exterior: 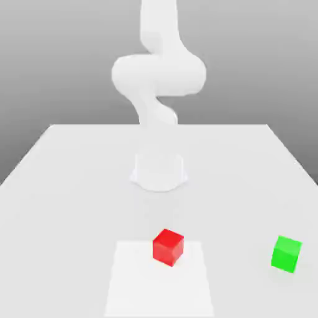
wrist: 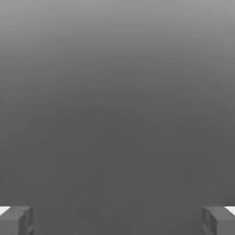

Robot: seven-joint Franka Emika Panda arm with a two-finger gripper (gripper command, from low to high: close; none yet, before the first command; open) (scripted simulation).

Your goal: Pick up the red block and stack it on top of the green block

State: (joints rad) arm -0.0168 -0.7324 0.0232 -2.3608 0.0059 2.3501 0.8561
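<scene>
The red block [exterior: 168,247] sits lower centre in the exterior view. Largest is the pale table [exterior: 74,205], spanning the lower frame; the white arm [exterior: 159,74] rises upper centre; the gripper [wrist: 117,221], at the hand view's bottom edge, is spread wide; the green block [exterior: 286,254] lies lower right.

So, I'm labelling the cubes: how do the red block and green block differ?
The red block is red, the green block green. The red one sits over the white patch, the green one off it. Both are plain cubes.
</scene>
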